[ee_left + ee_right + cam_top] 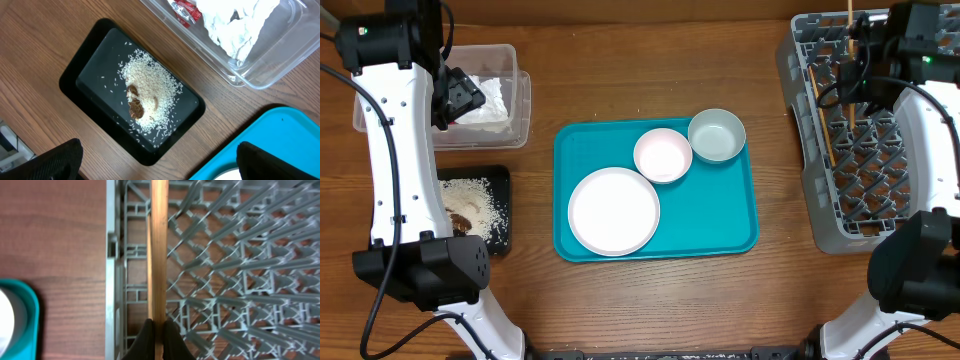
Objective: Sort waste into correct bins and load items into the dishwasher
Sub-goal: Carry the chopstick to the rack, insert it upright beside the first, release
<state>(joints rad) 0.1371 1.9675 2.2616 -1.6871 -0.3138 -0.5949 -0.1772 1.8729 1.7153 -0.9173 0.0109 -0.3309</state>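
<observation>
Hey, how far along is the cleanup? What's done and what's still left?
Done: the napkins and red wrapper sit in the clear tub, and the rice and brown scraps are in the black tray. In hand: the right gripper pinches one chopstick above the dish rack. Left: the white plate, pink bowl and grey-green bowl, all on the teal tray.

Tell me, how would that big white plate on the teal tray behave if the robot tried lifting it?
The round white plate looks rigid and probably breakable, so it should keep its shape but dislike drops. Its smooth surface suggests the jaws might slip. It lies flat on the teal tray, so it seems unlikely to roll or tip.
</observation>
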